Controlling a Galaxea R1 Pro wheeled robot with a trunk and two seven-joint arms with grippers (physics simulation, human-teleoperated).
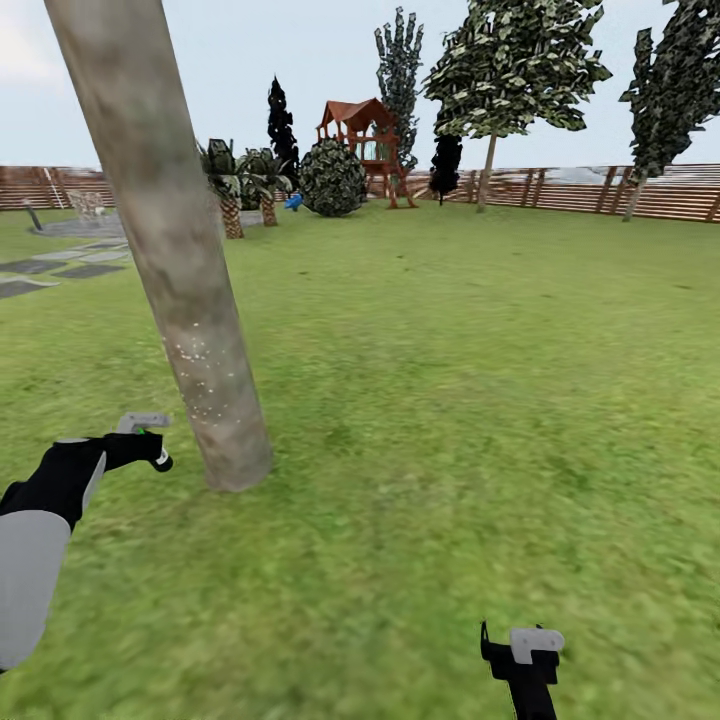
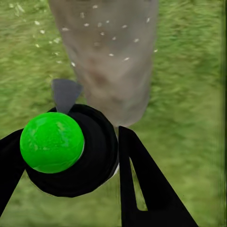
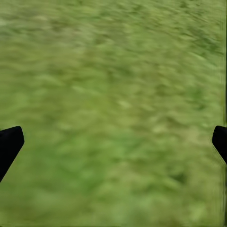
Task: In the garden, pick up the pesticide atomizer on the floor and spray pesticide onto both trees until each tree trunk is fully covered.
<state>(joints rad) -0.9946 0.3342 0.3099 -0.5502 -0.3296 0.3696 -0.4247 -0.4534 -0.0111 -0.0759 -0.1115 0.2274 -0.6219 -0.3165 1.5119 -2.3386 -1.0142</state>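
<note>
ok so from the head cam i've got the tree trunk [image 1: 165, 250] dominating the left side of the frame, leaning from the top left corner down to where it meets the lawn [image 1: 450, 400] a bit left of centre. there's a scatter of pale pesticide [image 1: 200, 385] specks on the lower part of the bark, mostly just above the base.

my left gripper [image 1: 150, 445] sits at the lower left of the frame, just beside the trunk's base, and it's clamped on the pesticide atomizer [image 2: 71, 151]. in the left wrist cam that's a black rounded body with a bright green ball on it and a grey nozzle bit poking toward the trunk [image 2: 111, 56], with one dark finger [image 2: 142, 184] pressed against the body on one side and the other at the opposite edge. same white flecks show on the bark there, plus a few on the grass beside it.

right gripper [image 1: 520, 655] is down at the bottom edge, right of centre, well apart from the tree. right wrist cam shows blurry grass with the two black fingertips [image 3: 9, 144] at opposite edges of the picture, so that claw is spread wide with nothing in it.

far back along the brown fence [image 1: 600, 190] there's another tall tree [image 1: 510, 70] at upper right, a round bush [image 1: 332, 178] and a red playhouse [image 1: 365, 140] near top centre.
</note>
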